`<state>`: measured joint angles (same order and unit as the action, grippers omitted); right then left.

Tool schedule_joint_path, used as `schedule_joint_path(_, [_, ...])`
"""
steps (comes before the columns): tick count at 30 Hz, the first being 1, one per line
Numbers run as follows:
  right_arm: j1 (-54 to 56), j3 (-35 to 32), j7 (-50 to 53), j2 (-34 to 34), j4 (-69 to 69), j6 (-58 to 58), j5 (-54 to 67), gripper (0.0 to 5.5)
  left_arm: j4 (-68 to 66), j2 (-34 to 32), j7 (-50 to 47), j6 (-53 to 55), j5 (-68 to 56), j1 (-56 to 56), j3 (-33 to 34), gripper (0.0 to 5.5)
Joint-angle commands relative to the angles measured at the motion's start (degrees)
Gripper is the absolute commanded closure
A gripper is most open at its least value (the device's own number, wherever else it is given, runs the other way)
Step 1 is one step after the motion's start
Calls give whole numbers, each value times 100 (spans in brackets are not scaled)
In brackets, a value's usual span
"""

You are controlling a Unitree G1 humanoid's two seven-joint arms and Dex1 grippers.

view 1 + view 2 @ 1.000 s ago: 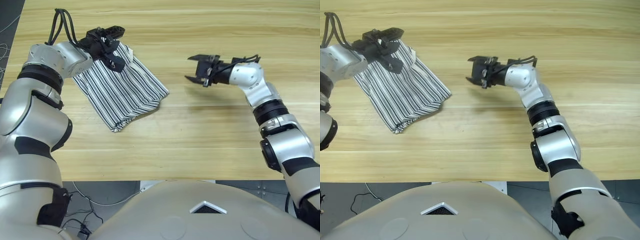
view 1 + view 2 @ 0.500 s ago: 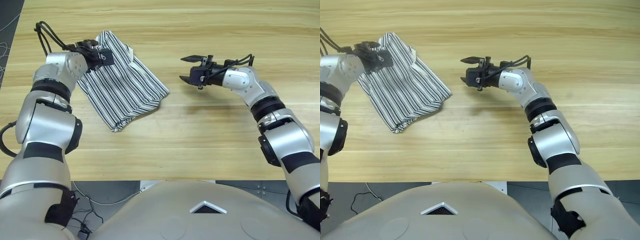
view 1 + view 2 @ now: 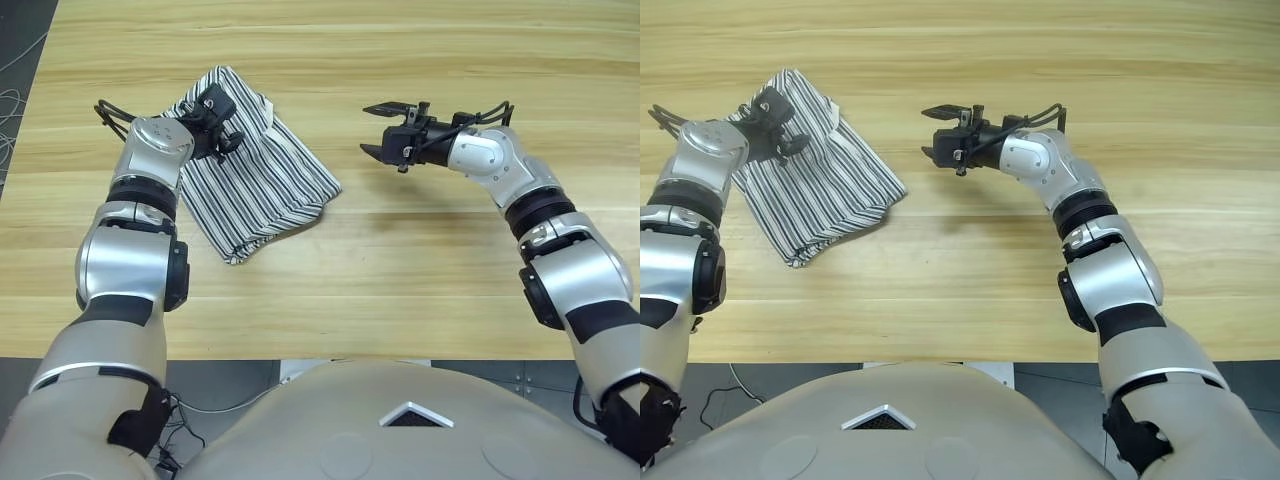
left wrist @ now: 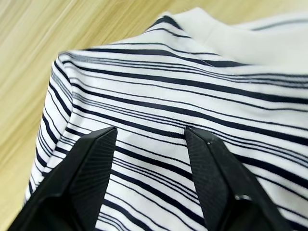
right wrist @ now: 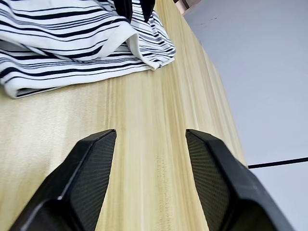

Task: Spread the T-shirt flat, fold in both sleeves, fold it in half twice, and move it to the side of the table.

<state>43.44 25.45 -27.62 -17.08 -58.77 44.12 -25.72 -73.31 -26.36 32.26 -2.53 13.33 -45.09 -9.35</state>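
T-shirt (image 3: 262, 185) lying folded: soft striped cloth, rough rectangle. L gripper (image 4: 151, 131) touching it, spread, empty. R gripper (image 3: 366, 129) gaping, empty.

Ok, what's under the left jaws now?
The folded striped T-shirt, near its white collar; the jaws stand open against it. The wooden table shows beside it, but the shirt's lower layers and anything beneath are covered.

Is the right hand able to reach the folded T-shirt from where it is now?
Probably yes. The right hand is open and points toward the T-shirt, with only table surface between them. The left hand is over the shirt's other side, so the nearer edge looks free.
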Motion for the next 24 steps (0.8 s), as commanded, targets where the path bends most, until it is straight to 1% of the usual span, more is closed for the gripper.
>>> schedule_joint_path(1, [138, -29, 46, -144, 63, 92, -34, 283, -239, 595, 528, 613, -136, 655, 19, 286])
schedule_joint_path(3, [187, -43, 63, -172, 55, 116, -24, 283, -133, 721, 930, 490, -123, 778, -104, 286])
schedule_joint_path(7, [351, -131, 89, -358, 7, 152, 29, 283, 490, 991, 2195, -142, 70, 1291, -761, 286])
schedule_joint_path(9, [369, -161, 103, -509, -10, 212, 19, 283, 938, 1100, 2543, -260, 38, 1514, -974, 286])
schedule_joint_path(11, [287, -148, 8, -622, 4, 355, 49, 283, 1393, 1141, 2689, -212, -56, 1654, -1056, 286])
schedule_joint_path(14, [-154, 3, -601, -873, 158, 985, 254, 283, 1989, 1184, 2616, 21, -136, 1734, -1171, 286])
schedule_joint_path(17, [-944, 341, -1831, -1364, 808, 1529, 933, 283, 2031, 1187, 2221, 209, -105, 1623, -1176, 286])
schedule_joint_path(20, [-1715, 534, -2782, -1835, 1766, 1367, 1776, 283, 1999, 1149, 1997, 261, -98, 1626, -1205, 286])
schedule_joint_path(24, [-2713, 568, -3110, -2228, 3048, 881, 2278, 283, 1968, 1140, 1825, 260, -106, 1673, -1257, 286])
